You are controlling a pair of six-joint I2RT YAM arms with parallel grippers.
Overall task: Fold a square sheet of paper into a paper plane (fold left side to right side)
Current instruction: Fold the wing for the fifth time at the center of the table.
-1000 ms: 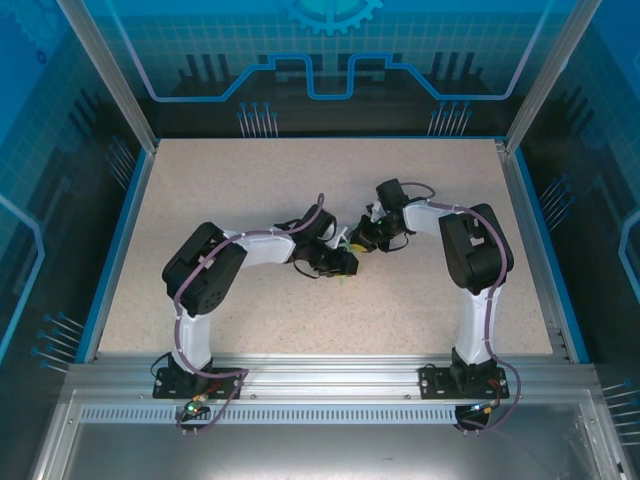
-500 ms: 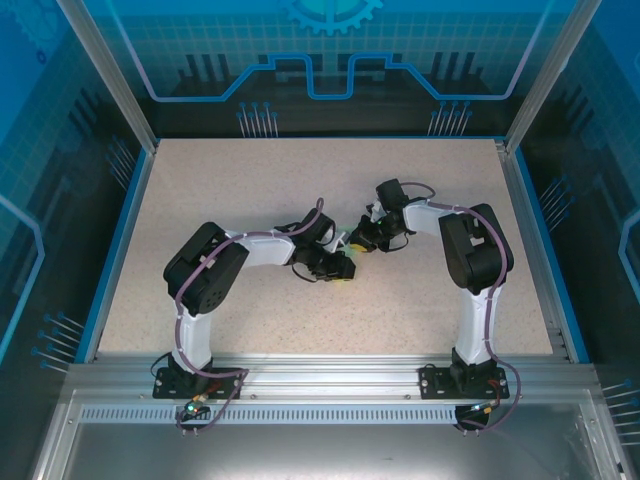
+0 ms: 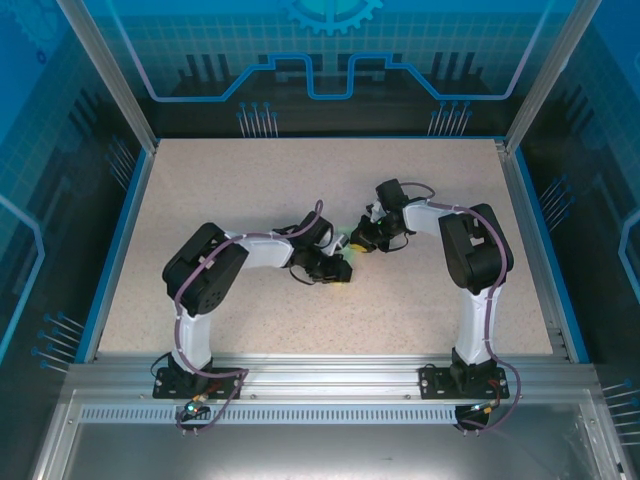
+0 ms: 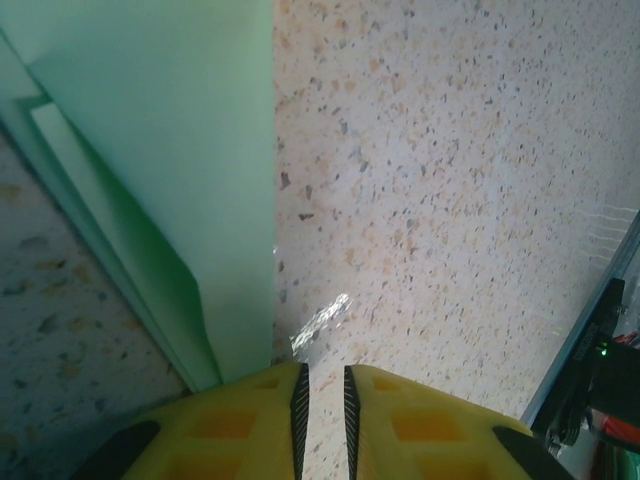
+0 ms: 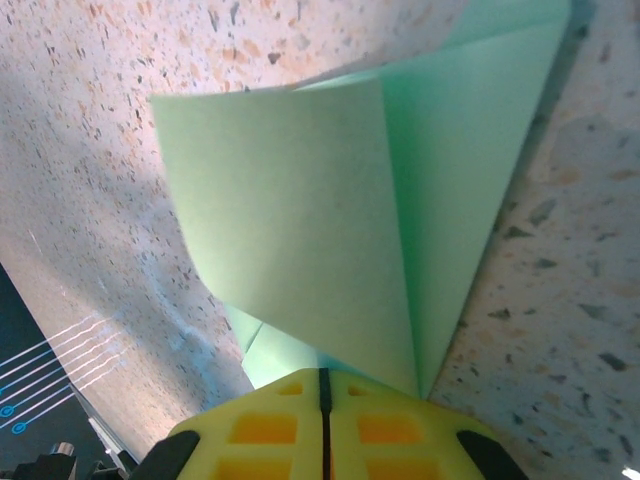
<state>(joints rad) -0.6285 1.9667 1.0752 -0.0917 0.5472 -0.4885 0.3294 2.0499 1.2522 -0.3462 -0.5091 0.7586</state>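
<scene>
The pale mint-green paper (image 4: 170, 150) is partly folded, with creased layers lying on the speckled table. In the left wrist view it sits just left of my left gripper (image 4: 322, 374). That gripper's yellow fingers (image 4: 250, 420) stand a narrow gap apart, with only table showing between them. In the right wrist view a folded flap of the paper (image 5: 300, 200) rises and curls just beyond my right gripper (image 5: 323, 374). Its jaws are shut and their tips rest at the paper's near edge. From above, both grippers (image 3: 343, 268) (image 3: 358, 243) meet at the table's middle.
The speckled beige table (image 3: 250, 190) has a blue raised border (image 3: 120, 240) and transparent blue walls around it. Both arm bases stand on the metal rail (image 3: 320, 375) at the near edge. Open tabletop lies on every side of the two grippers.
The left gripper has shifted slightly left and toward the near edge at the table's middle. The pale strip of paper seen between the grippers is more exposed now. The right arm has stayed put.
</scene>
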